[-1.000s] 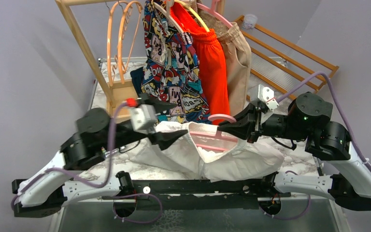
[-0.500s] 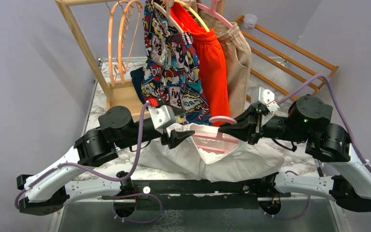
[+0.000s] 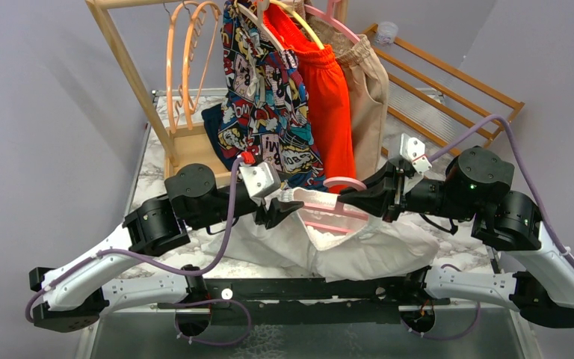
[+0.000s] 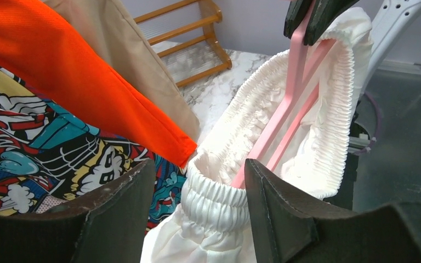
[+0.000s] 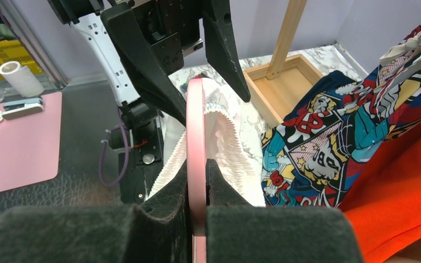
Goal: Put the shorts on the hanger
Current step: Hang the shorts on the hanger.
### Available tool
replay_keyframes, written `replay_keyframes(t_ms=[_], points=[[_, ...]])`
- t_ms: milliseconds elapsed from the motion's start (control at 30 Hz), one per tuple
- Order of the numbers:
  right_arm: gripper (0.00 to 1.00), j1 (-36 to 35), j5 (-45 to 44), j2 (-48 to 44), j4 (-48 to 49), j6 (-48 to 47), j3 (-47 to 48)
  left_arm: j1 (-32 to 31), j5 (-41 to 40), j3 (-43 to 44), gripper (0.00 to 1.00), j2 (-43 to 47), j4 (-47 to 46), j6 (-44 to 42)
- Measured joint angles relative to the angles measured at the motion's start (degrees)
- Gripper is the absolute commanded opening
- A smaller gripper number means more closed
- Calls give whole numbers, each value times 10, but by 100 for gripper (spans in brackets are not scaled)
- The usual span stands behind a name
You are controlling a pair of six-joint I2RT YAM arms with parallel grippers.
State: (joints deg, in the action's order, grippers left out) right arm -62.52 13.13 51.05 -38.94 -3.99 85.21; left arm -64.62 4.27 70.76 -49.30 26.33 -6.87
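**Me:** Left arm has swung in toward centre over the last second. Its elbow now sits further right and further from the near edge. The left gripper (image 3: 284, 206) narrowed somewhat on the way. Right arm has barely shifted.

**Desk:** Left jaws at this moment?

**Me:** Parted, about midway. In the wrist view the two fingers (image 4: 118, 213) stand either side of the gathered waistband (image 4: 219, 197), and the near tip of the hanger (image 5: 195, 120) lies between them too. Gaps show beside the fabric. I cannot confirm contact and I see no grip.

**Desk:** Right side?

**Me:** Right gripper (image 3: 346, 196) is closed hard on the hanger. It pinches the pink plastic edge-on, just below the hook.

**Desk:** Hanger position?

**Me:** Held up off the table (image 3: 149, 161), spanning between the two grippers, roughly level. Both of its pink bars run inside the waistband opening.

**Desk:** And the shorts (image 3: 359, 247)?

**Me:** The elastic waistband is pulled round the hanger's left end. The far side of the band hangs open by the right gripper's fingers. The legs hang below and lie heaped on the table at the near edge, between the arm bases. I cannot make out the drawstring.

**Desk:** Anything close by?

**Me:** Comic-print shorts (image 3: 265, 97) and orange shorts (image 3: 329, 90) hang on the rack (image 3: 131, 67) behind. In the left wrist view their hems sit just beside the waistband. I cannot tell whether they touch it.
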Motion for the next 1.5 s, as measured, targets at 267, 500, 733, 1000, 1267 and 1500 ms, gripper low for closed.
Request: replay_keyframes(t_ms=[267,500,733,1000,1267,1500], points=[[1,0,-6,3,3,-4,0,0,-2,0,2,-2,6,2],[1,0,-29,4,11,-7,0,0,-2,0,0,9,9,5],[1,-1,-71,4,30,-10,0,0,4,0,0,43,7,23],[1,-1,-95,6,50,-14,-1,0,25,0,0,57,-4,51],[1,-1,-108,-2,74,-15,-23,0,55,-14,61,44,-23,73],[1,0,-109,-40,99,-16,-38,0,80,-32,96,75,-31,90]])
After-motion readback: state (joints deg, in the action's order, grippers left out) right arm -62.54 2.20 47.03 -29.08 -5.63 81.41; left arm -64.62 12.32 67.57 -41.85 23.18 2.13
